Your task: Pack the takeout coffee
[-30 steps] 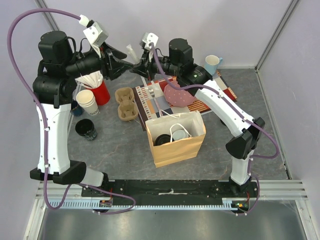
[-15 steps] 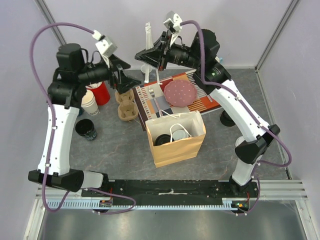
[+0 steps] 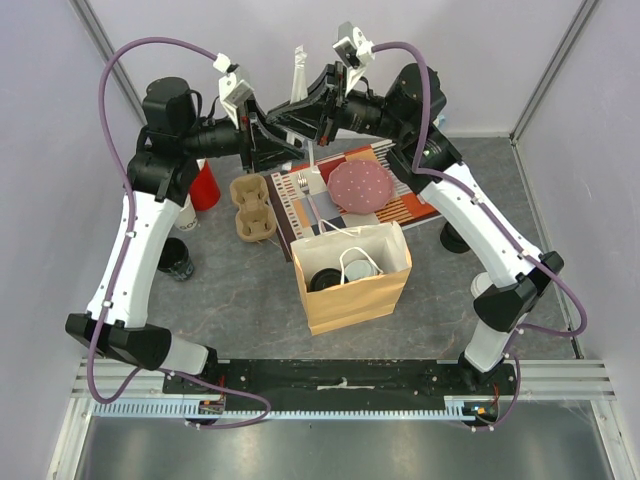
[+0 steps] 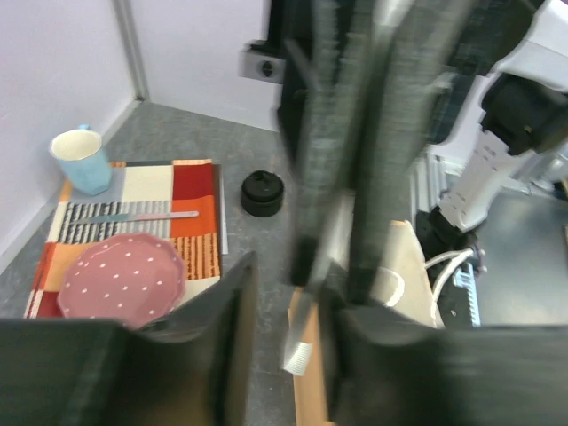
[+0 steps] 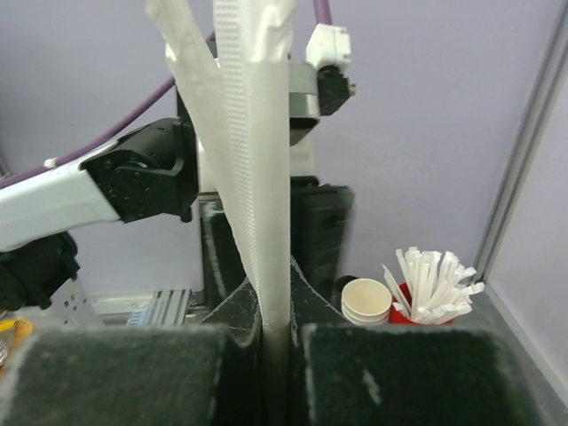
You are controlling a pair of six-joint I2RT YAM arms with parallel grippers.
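right hand (image 5: 277, 342): we find it clamped on a wrapped straw (image 5: 253, 133), which stands upright out of the fingers. The hand is raised at the back of the desk (image 3: 230, 290).
left hand (image 4: 293, 333): raised just beside the right hand and facing it. Its own view is smeared. A gap shows between its fingers and the end of a white strip lies in that gap, but we cannot tell whether the fingers press it.
takeout coffee: the black-lidded cup (image 3: 325, 280) and the white-lidded cup (image 3: 358, 267) stand side by side inside the paper bag (image 3: 350, 305), well below both hands and nearer the arm bases. We see only the lids. The bag walls hide the cup bodies.
cup carrier (image 3: 252, 207): on the desk below the left hand, just beside the placemat (image 3: 295, 205).
placemat: below the right hand. It carries a pink plate (image 3: 360, 185) and a fork (image 3: 308, 195), and the right arm covers its far corner.
red cup of straws (image 5: 426, 297): below the left hand, largely behind the left arm from above. A stack of paper cups (image 5: 366, 302) stands just beside it.
blue mug (image 4: 82, 160): at the placemat's corner in the left wrist view, hidden from above.
dark round objects: one beside the left arm (image 3: 172, 258), one partly under the right arm (image 3: 455, 238). Both are too dark for us to identify.
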